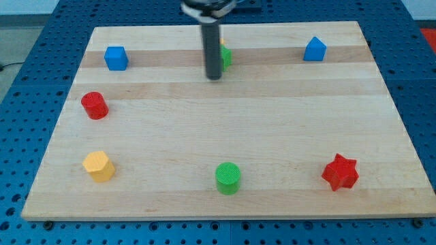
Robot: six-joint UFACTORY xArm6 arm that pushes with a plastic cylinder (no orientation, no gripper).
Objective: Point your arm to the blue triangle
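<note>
The blue triangle (314, 50) sits near the view's top right of the wooden board (225, 170). My tip (214, 77) touches the board near the top middle, well to the left of the blue triangle. The rod partly hides a green block (226, 57) with a bit of yellow above it; their shapes cannot be made out.
A blue cube (116, 58) is at the top left. A red cylinder (95, 105) is at the left. A yellow hexagonal block (99, 166) is at the bottom left. A green cylinder (227, 177) is at the bottom middle. A red star (340, 172) is at the bottom right.
</note>
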